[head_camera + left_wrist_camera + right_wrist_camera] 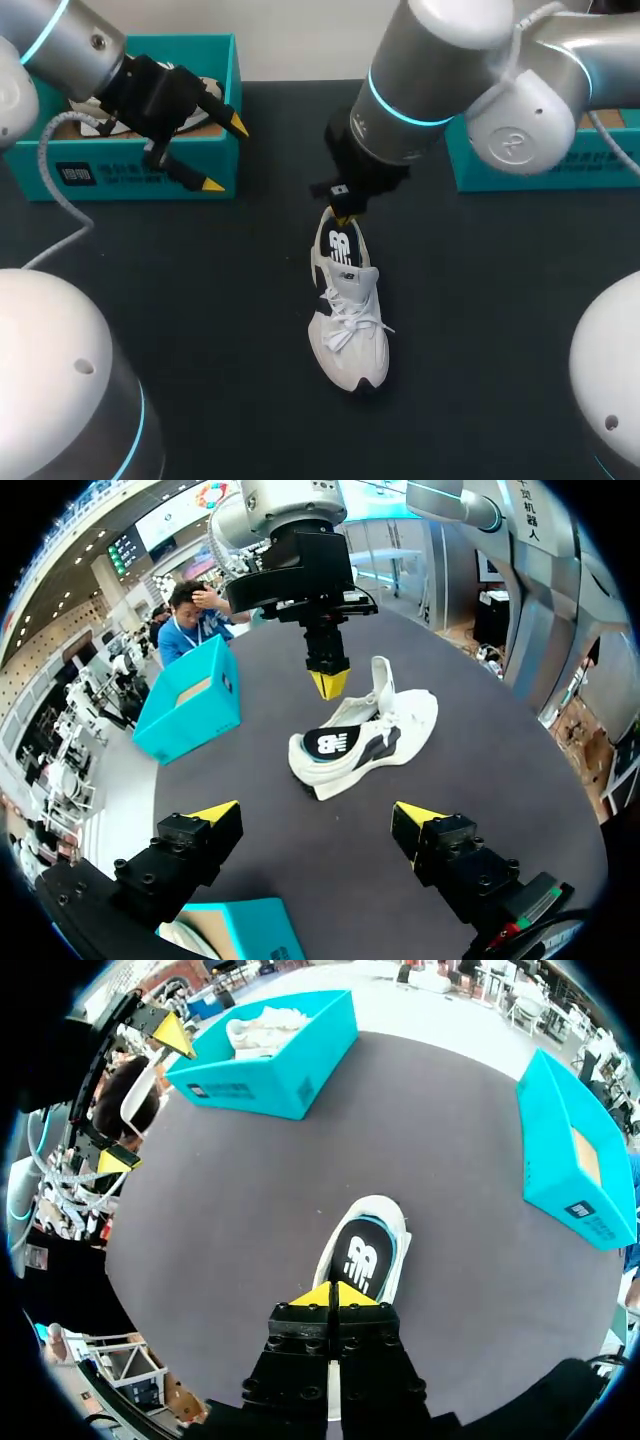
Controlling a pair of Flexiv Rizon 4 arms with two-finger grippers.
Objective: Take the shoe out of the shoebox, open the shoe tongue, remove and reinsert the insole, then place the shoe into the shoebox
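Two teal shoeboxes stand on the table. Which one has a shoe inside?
The shoebox beside the left end effector: a white shoe lies in it. The other box shows only bare cardboard.

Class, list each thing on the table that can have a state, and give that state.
shoe: out of its box, upright on its sole on the table.
insole: inside the shoe.
left shoebox: open, second shoe inside.
right shoebox: open.
left end effector: open, holding nothing.
right end effector: shut, over the shoe's heel end.
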